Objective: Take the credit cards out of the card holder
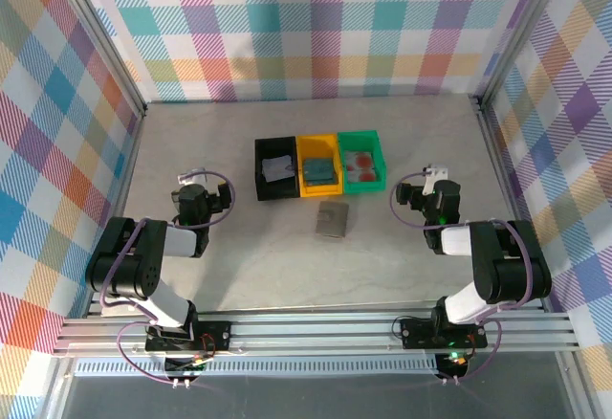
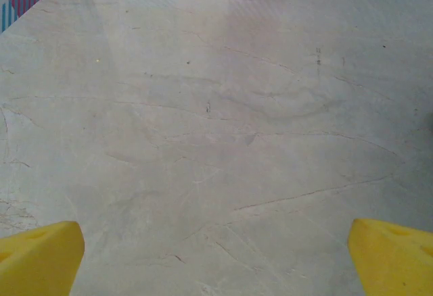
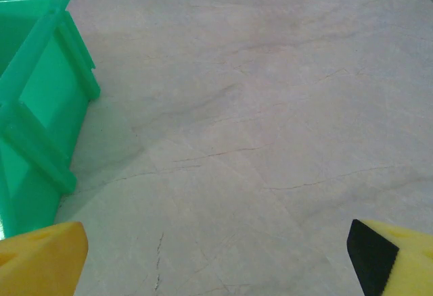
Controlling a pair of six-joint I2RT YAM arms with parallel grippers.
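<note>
Right gripper (image 1: 436, 174), jaws wide apart and empty, hangs to the right of the green tray (image 1: 361, 161). The card holder (image 1: 333, 218) lies to its left, slightly back toward the bases, nearer it than the left gripper (image 1: 197, 178), which is equally spread. Other things sit in the trays beyond.

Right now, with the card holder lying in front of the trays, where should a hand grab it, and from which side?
Probably from straight above, pinching across its left and right edges. The card holder lies flat on the table, clear of the yellow tray behind it, so its sides are free, while it looks too thin to catch from the side without scraping the surface.
</note>
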